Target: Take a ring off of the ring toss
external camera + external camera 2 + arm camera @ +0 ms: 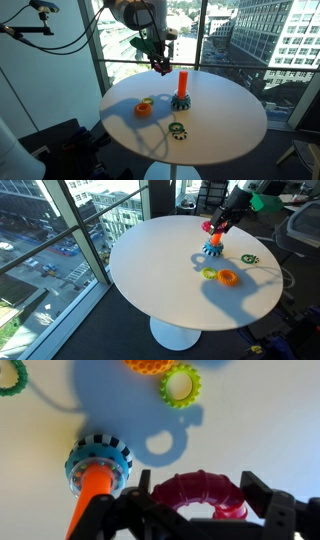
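Right now your gripper (200, 518) is pinching the ring (200, 493) between its fingers at the bottom centre of the wrist view. It is beside the ring toss (96, 470) at lower left, not around its orange peg. In both exterior views the ring hangs in the air near the peg's top, above the white table (225, 120), where an orange ring (144, 108) and a green-and-yellow ring (177, 128) lie flat, apart from the teal base.

Magenta ring (200, 495) aloft, clear of upright orange ring toss (98, 463).
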Tool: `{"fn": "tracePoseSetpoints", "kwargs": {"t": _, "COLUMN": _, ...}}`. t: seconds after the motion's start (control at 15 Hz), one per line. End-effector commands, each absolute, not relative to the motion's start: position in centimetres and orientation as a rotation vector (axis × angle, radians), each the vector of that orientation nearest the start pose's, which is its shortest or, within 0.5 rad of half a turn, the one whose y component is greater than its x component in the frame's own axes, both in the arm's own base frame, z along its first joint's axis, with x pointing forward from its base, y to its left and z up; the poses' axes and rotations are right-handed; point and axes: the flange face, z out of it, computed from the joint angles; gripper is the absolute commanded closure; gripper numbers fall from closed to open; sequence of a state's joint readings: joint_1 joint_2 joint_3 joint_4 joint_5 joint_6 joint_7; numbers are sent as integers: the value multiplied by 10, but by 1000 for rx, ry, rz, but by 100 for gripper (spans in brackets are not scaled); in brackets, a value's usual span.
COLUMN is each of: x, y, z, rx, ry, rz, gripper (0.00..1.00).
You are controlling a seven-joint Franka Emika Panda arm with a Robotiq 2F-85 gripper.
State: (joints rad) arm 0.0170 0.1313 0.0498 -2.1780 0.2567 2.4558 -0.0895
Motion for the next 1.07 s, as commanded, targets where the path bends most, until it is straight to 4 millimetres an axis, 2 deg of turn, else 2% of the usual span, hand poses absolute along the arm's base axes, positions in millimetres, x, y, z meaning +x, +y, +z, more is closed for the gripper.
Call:
{"fn": "tracePoseSetpoints", "kwargs": {"t": 0.0, "x": 568, "y": 50, "z": 327, "rx": -2971, "ry": 13, "rz": -147, "gripper": 36}}
{"fn": "tracePoseSetpoints", "kwargs": {"t": 0.4, "x": 567, "y": 60, "z": 284, "rx": -3007, "ry": -2, "rz": -39, "gripper": 36}}
{"fn": "tracePoseSetpoints", "kwargs": {"t": 1.0, "x": 564, "y": 53, "z": 236, "rx": -3058, "ry": 52, "rz": 77, "gripper": 36}}
